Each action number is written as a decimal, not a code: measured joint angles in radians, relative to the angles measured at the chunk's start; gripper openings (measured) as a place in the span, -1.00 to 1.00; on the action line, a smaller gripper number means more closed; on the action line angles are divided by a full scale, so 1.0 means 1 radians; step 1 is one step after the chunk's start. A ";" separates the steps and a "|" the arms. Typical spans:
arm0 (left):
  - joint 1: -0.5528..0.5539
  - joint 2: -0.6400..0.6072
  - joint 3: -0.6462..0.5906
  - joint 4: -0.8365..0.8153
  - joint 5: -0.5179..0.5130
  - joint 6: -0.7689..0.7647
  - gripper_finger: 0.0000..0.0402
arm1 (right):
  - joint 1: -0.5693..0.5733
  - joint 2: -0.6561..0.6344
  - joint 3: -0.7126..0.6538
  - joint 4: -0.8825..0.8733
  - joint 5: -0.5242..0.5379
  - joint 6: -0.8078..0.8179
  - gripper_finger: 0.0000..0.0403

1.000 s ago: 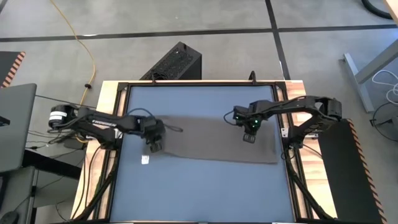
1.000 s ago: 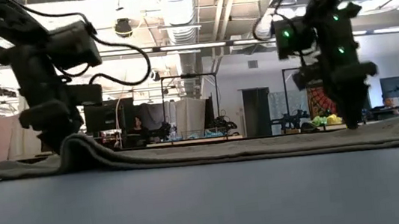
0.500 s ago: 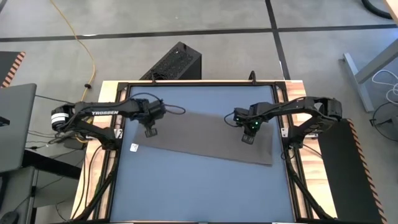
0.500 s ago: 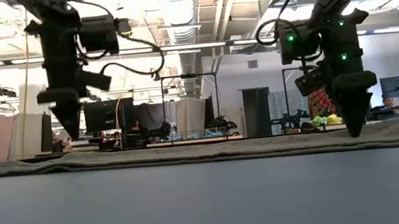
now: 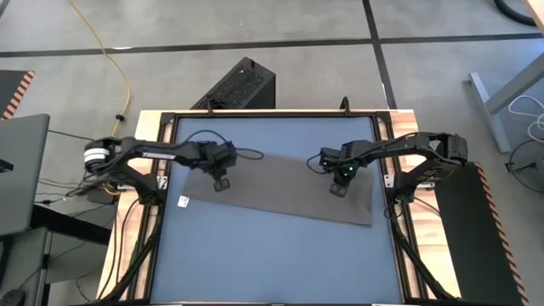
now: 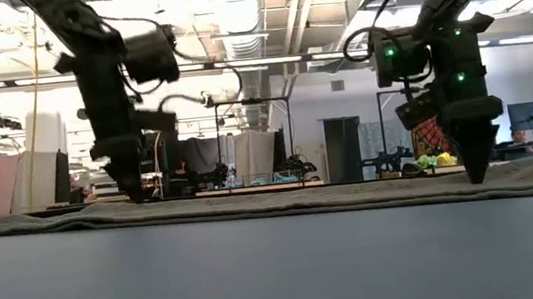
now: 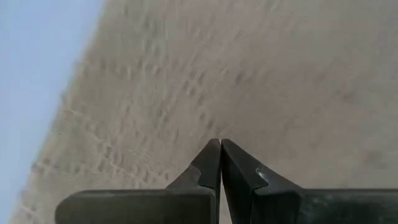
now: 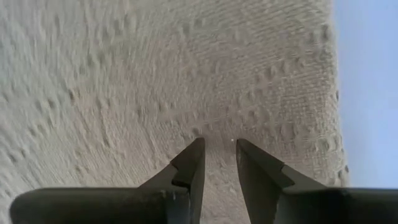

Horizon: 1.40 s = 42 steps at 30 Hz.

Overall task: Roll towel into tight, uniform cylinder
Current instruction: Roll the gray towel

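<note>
Clearly the towel [image 5: 280, 187] lay flat, long axis left-right, under my left gripper [image 5: 220, 184], pressed together, and right gripper [image 5: 338, 189], slightly spread.

The flat taupe grey-brown fabric towel [image 5: 280, 189] lies low across the blue surface [image 5: 272, 255], leaving its near half bare; the left gripper [image 5: 221, 184] and right gripper [image 5: 339, 189] stand upright over the towel's two ends, with open cloth between them; a small white tag [image 5: 183, 201] lies beside its left edge.

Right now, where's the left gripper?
In the high view, the left gripper is over the towel's left end, fingers shut; the right gripper is near the other end.
</note>
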 joint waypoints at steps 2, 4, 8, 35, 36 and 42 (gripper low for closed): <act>0.030 0.052 0.005 0.011 0.005 0.017 -0.99 | 0.018 0.000 0.000 0.000 0.000 0.057 -0.42; 0.066 0.094 0.015 0.038 0.015 0.038 -0.99 | 0.045 0.000 0.000 0.001 0.000 0.110 -0.42; 0.129 0.150 0.028 0.085 0.010 0.066 -0.99 | 0.128 0.002 -0.009 0.014 0.000 0.208 -0.42; -0.108 0.027 0.077 0.208 0.441 0.002 -0.99 | 0.421 -0.011 0.090 0.051 0.022 0.245 -0.42; -0.161 0.033 0.057 0.237 0.418 -0.014 -0.99 | 0.416 -0.011 0.080 0.044 0.023 0.242 -0.42; -0.340 0.062 0.006 0.278 0.093 -0.104 -0.99 | 0.393 -0.006 0.012 0.067 0.024 0.265 -0.42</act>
